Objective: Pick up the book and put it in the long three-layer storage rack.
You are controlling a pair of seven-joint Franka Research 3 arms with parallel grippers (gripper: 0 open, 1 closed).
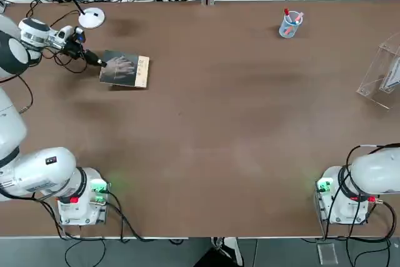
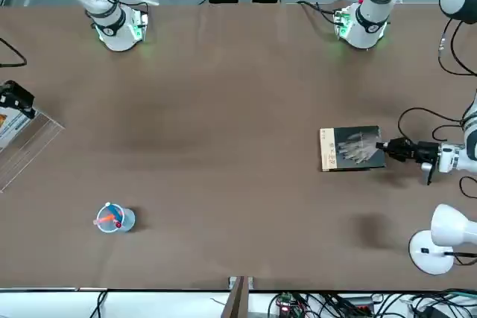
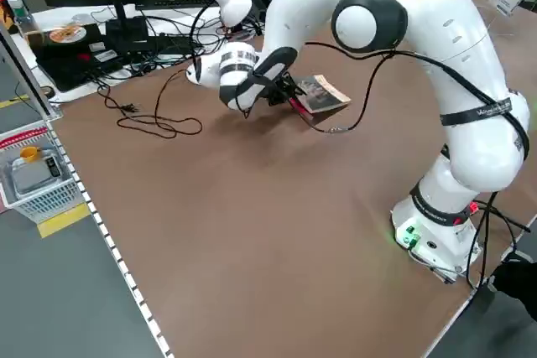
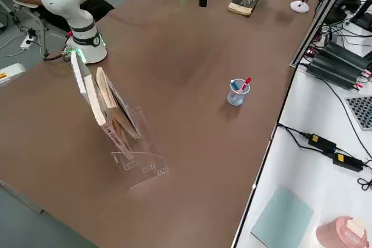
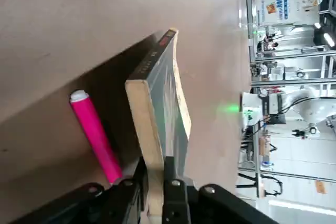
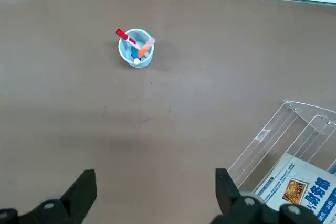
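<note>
1. The book [image 1: 125, 70], thin, dark grey with a pale hand image and a tan strip along one edge, sits at the table's far left, one edge lifted.
2. The long three-layer storage rack [image 1: 380, 72], clear acrylic with slanted panels, stands at the far right edge, already holding printed items.

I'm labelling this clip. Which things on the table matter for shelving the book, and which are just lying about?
Part of the job:
- book, one edge clamped in the left hand
- rack, at the table's far right edge
- right hand, open, hanging above the table near the rack

Just lying about:
- pen cup
- lamp
- pink marker beside the book
</note>
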